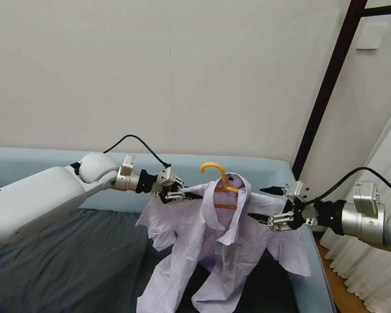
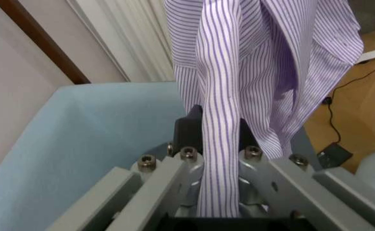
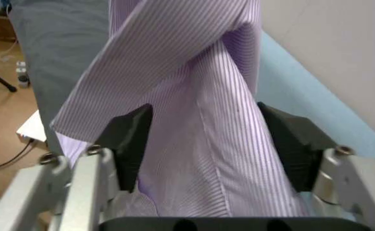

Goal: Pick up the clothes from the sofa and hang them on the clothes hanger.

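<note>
The left claw (image 1: 182, 193) is clamped shut on one shoulder of the shirt (image 1: 215, 254), and the right claw (image 1: 264, 218) is still open, closing on the other shoulder. The purple-striped shirt is held up in the air between them. Its shoulder line runs across from claw to claw, slightly lower at the right claw. Its long axis runs straight down, with the collar on top and the hem toward the dark cover (image 1: 65, 261) of the sofa (image 1: 274, 171) below both claws. The front is unbuttoned and faces the robot. The sleeves hang loose just under each claw.

A yellow hanger (image 1: 216, 175) sits in the collar, midway between the claws and a little above them. Its hook stands upright and curls over toward the left claw. Its bar is tucked under the cloth.

In the left wrist view a narrow fold of striped cloth passes between the left claw's fingers (image 2: 187, 131), pinched tight, and the rest of the shirt spreads out beyond the tips. In the right wrist view a thicker bunch of cloth fills the gap between the right claw's pads (image 3: 133, 139) but lies loose.
</note>
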{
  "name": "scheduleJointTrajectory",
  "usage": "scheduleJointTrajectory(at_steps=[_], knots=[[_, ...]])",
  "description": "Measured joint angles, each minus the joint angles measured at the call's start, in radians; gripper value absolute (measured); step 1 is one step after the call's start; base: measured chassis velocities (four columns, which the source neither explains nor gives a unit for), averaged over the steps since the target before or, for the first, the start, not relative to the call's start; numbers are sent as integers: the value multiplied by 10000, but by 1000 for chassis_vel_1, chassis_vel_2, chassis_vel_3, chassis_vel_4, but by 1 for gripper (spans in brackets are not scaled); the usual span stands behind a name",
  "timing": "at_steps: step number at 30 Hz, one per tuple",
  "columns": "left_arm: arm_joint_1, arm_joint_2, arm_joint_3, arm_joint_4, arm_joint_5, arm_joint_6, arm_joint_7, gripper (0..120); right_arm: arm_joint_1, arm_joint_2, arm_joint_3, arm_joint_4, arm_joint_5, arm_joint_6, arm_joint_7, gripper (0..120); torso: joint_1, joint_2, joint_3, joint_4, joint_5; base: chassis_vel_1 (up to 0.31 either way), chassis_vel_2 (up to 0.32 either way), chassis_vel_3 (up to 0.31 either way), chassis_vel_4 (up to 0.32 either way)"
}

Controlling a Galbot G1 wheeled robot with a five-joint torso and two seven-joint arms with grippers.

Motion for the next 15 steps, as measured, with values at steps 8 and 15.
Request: scheduleJointTrajectory(at_steps=[8,15], knots=[[52,169,33,-233,19,27,91,1,-116,-104,-70,79,14,-173,-42,29,0,0,0,1,-1,0,0,0,0],[50,215,34,-268,14,27,73,1,-188,-23,-144,179,12,-174,-122,8,0,0,0,0,0,0,0,0,0]])
